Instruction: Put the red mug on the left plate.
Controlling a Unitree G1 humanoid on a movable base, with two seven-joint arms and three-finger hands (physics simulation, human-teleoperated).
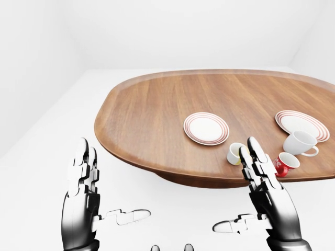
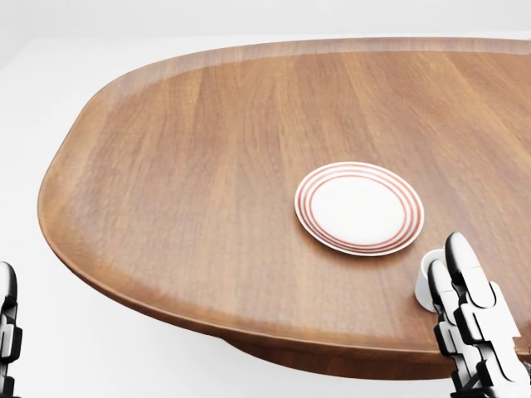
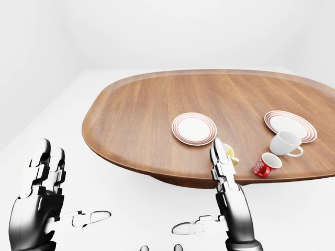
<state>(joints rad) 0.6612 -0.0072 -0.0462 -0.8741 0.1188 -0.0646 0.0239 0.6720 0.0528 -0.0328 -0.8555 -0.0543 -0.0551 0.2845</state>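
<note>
No readable text, brand or number shows anywhere. The red mug (image 3: 265, 164), near the table's (image 3: 136, 115) bottom edge in the right-eye view, carries white markings too small to read.

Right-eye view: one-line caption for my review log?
Both open hands raised before the oval wooden table; small red mug stands right of the red-ringed left plate.
</note>
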